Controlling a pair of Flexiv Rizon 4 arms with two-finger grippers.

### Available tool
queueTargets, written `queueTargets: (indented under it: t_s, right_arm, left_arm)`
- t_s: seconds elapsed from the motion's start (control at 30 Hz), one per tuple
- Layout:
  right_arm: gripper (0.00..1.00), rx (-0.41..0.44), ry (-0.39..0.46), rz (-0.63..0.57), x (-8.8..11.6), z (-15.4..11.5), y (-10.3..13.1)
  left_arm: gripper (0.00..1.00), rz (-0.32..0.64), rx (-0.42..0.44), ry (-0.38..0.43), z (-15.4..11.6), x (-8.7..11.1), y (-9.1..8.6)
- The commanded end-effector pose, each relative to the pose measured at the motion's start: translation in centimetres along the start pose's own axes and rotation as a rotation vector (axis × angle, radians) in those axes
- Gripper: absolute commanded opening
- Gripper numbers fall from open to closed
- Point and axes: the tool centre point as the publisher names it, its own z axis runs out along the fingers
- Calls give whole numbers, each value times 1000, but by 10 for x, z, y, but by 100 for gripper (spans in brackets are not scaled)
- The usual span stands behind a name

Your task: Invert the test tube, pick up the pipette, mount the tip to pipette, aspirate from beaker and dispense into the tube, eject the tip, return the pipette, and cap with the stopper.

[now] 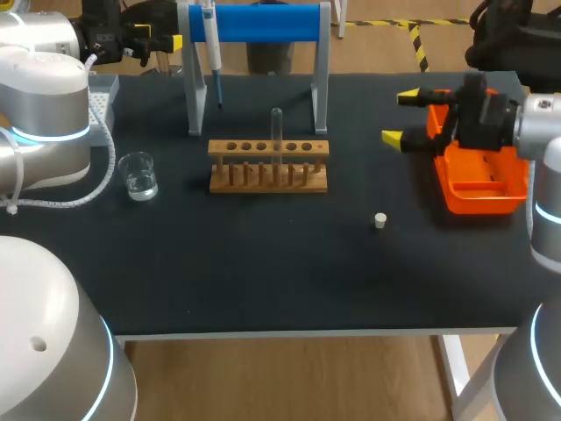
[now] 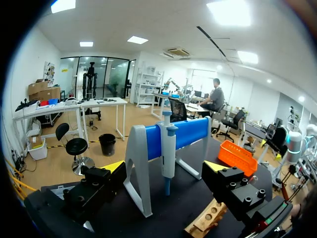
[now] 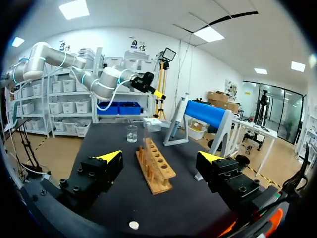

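I see a black table carrying a wooden test-tube rack at its middle. A clear glass beaker stands to the rack's left and a grey stand with a blue bar behind it. An orange plastic bin and a small white stopper sit to the right.

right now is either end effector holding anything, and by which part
Nothing is held. The left end effector and the right end effector are both open and empty; the pipette hangs on its stand.
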Motion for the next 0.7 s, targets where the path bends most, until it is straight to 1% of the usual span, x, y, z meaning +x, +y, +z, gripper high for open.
queueTargets:
  t_s: [0.03,0.7]
  right_arm:
    - [100,-28,-16,-11,13,1,-6]
    - [100,-34,-22,-22,15,3,-8]
  left_arm:
    - [100,2,7,-2,0,0,2]
    - [100,2,7,-2,0,0,2]
